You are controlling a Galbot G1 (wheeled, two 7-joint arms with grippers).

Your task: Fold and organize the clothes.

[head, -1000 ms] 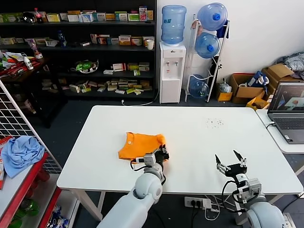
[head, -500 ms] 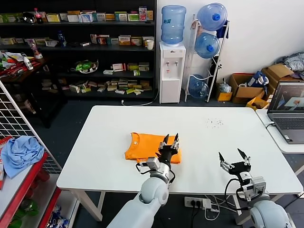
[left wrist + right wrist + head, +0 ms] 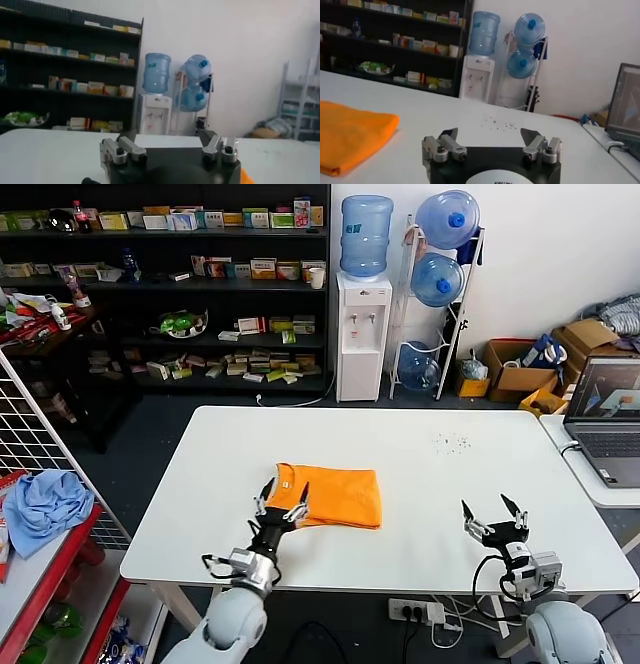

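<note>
The orange T-shirt lies folded into a flat rectangle near the middle of the white table; it also shows in the right wrist view, and a sliver of it in the left wrist view. My left gripper is open and empty, raised at the shirt's left edge near the table's front. My right gripper is open and empty, above the table's front right part, apart from the shirt. The lettering is hidden.
A light blue cloth lies on a red rack at the left, off the table. A laptop sits on a second table at the right. Small specks dot the table's far right. Shelves and a water dispenser stand behind.
My left gripper has let go of the shirt and drawn back leftward and toward the front edge. The shirt now lies flat and folded. My right gripper has barely moved.
</note>
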